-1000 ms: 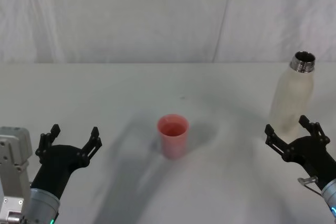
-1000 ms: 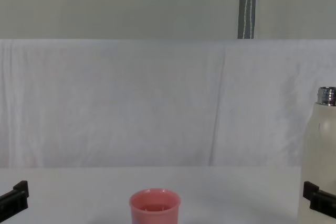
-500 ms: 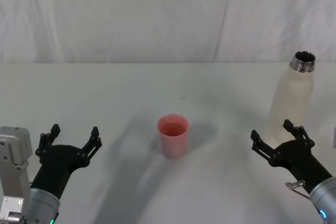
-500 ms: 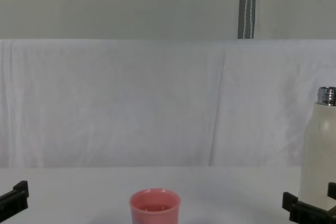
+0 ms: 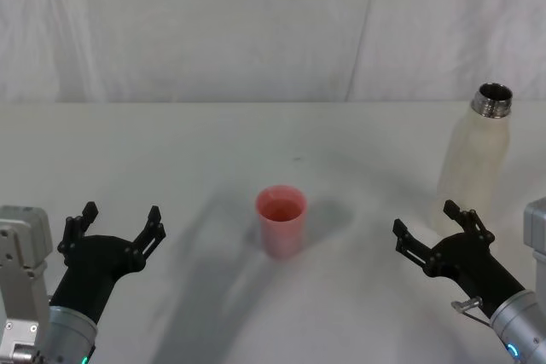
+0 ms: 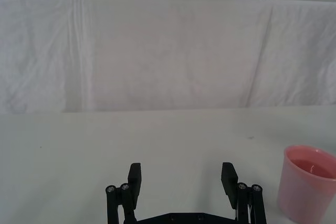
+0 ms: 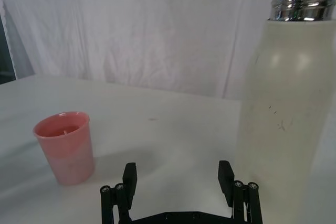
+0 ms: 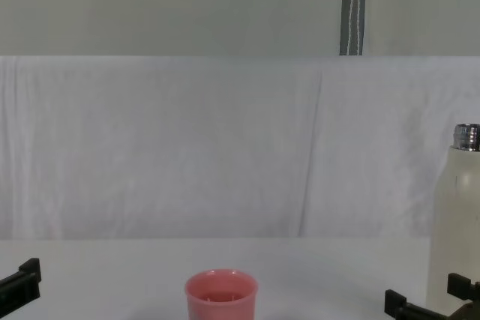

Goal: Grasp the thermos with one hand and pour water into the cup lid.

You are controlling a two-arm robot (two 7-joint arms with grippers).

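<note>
Beside thermos: right end effector spread | cup lid mid-table

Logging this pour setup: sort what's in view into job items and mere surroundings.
Job items:
thermos, upright, uncapped
cup lid, mid-table
right claw, open, beside the thermos

Surroundings:
left claw, open, idle at near left
white table
white backdrop cloth
</note>
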